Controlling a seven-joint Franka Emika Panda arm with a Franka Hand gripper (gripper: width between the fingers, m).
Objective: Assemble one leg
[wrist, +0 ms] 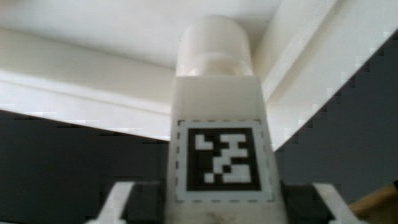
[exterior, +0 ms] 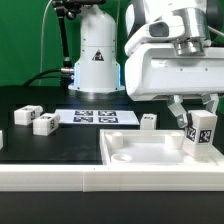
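Observation:
My gripper [exterior: 195,118] is shut on a white leg [exterior: 203,134] with a black-and-white tag, holding it upright over the exterior view's right end of the large white square panel [exterior: 130,152]. In the wrist view the held leg [wrist: 221,130] runs out between my fingers [wrist: 125,198], its tip down in the round socket at the panel's corner. Three more legs lie on the black table: two at the exterior view's left [exterior: 27,115] [exterior: 45,124] and one behind the panel [exterior: 149,121].
The marker board [exterior: 95,117] lies flat on the table in front of the white robot base [exterior: 97,62]. A white bar [exterior: 90,180] runs along the table's front edge. A green wall stands behind.

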